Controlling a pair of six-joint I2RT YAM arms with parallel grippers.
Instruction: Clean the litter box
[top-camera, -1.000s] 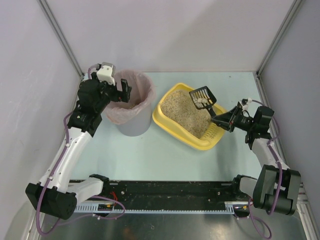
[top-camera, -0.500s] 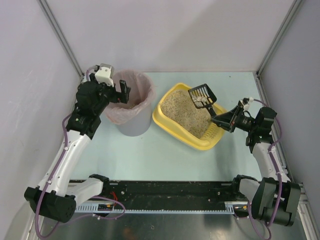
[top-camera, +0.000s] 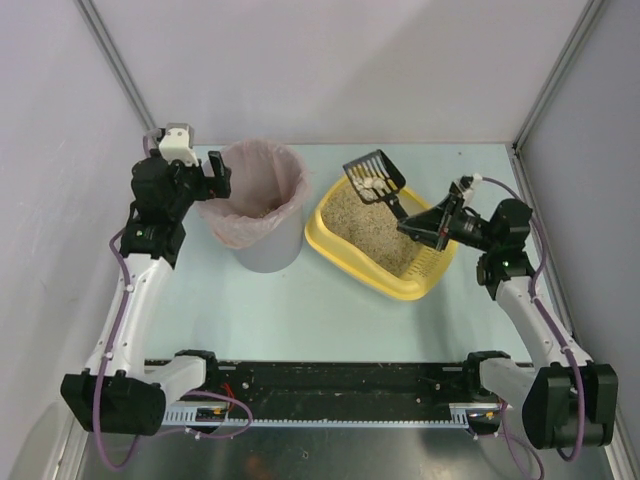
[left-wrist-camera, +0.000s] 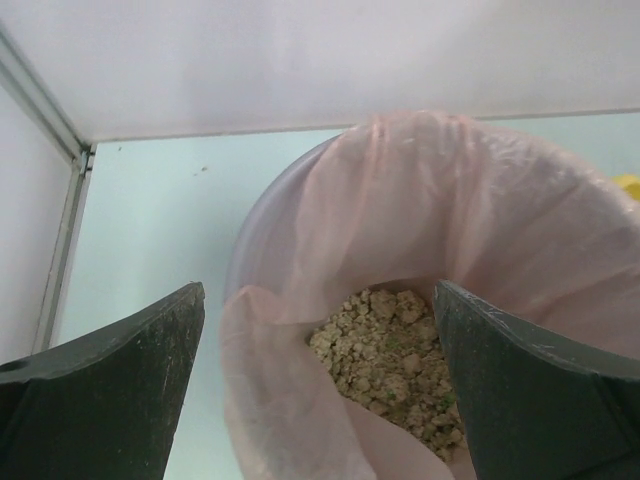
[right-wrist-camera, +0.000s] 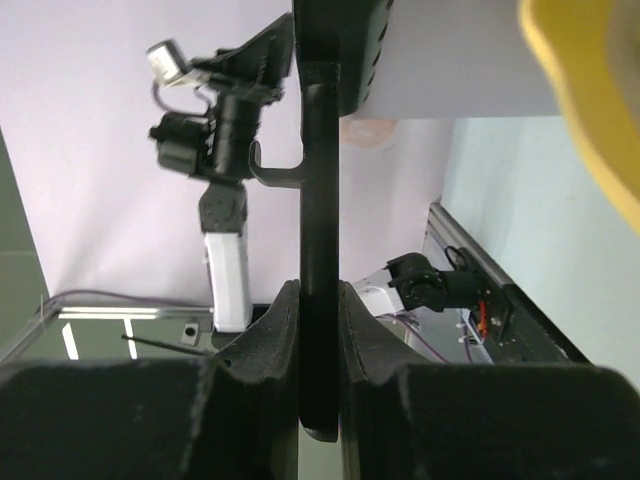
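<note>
Two arms rise from the near edge of the table (top-camera: 300, 300). Right of centre lies the litter box (top-camera: 385, 287), beige litter inside, slotted rim toward the right arm. Over that end the right gripper (top-camera: 421, 226) pinches the handle of a black scoop (top-camera: 374, 177), its head held above the tray's far corner with pale clumps (top-camera: 372, 184) in it. Left of the tray stands a grey bin (top-camera: 265, 252) with a pink liner (left-wrist-camera: 450, 220), clumped litter (left-wrist-camera: 385, 350) inside. At its far left rim hovers the left gripper (top-camera: 214, 178), jaws spread wide, empty.
</note>
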